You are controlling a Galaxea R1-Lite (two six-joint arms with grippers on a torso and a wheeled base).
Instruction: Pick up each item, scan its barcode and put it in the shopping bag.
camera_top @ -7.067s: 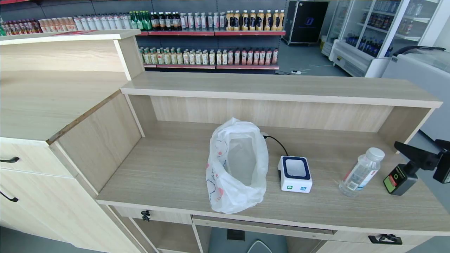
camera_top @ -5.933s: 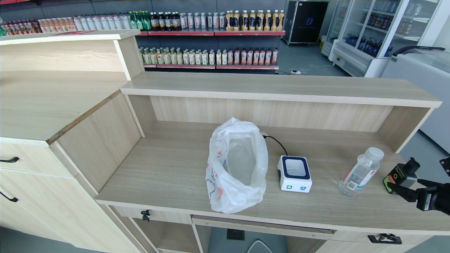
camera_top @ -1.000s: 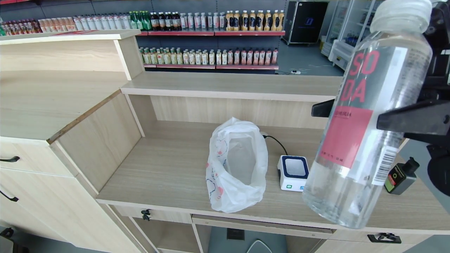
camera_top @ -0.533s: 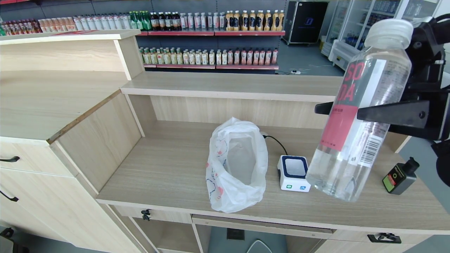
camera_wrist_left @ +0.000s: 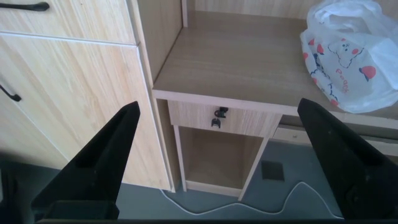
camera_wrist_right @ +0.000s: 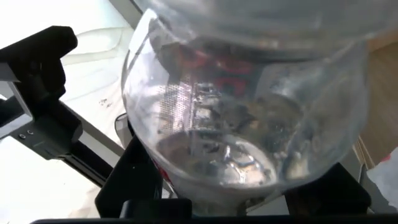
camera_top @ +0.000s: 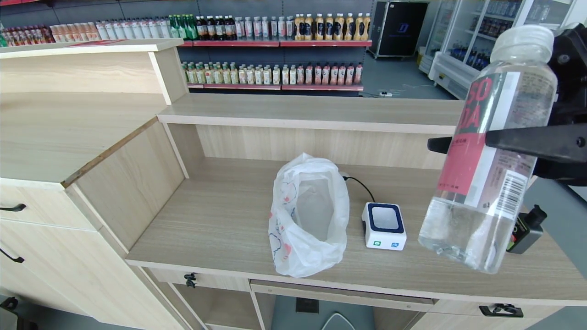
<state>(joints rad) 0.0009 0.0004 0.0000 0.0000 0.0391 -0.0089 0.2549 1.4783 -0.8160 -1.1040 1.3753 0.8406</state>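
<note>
A clear bottle (camera_top: 493, 151) hangs tilted, clamped in the right gripper (camera_top: 463, 143), high above the counter (camera_top: 220, 220), right of the scanner (camera_top: 384, 225) and shopping bag (camera_top: 307, 220). The left gripper (camera_wrist_left: 219, 106) gapes wide, low by the counter's front. The barcode, turned away from the scanner, could go unread.

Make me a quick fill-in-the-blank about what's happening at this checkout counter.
1. The soda bottle is clamped in the ____ gripper.
2. The left gripper is ____, holding nothing.
3. On the counter, the shopping bag stands to the ____ of the barcode scanner.
Missing words: right; open; left.
</note>
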